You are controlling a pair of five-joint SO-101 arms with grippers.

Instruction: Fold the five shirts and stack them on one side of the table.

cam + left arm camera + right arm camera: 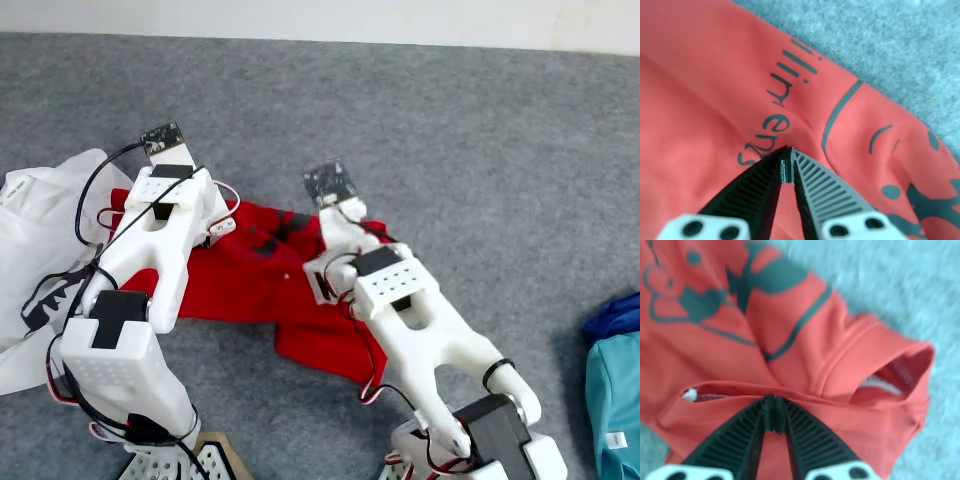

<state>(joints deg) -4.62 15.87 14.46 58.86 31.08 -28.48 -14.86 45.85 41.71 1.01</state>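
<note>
A red shirt (262,280) with dark print lies crumpled on the grey carpeted table, between both arms. My left gripper (786,167) is shut, its tips pinching the red fabric beside the dark lettering; in the high view that arm (160,240) hangs over the shirt's left part. My right gripper (773,415) is shut on a folded edge of the same shirt near the collar opening (890,377); its arm (385,285) stands over the shirt's right part. Both sets of fingertips are hidden under the arms in the high view.
A white shirt (40,240) with dark print lies bunched at the left edge, partly under the left arm. A blue shirt (612,315) and a teal one (615,400) lie at the right edge. Bare grey table (450,120) stretches behind.
</note>
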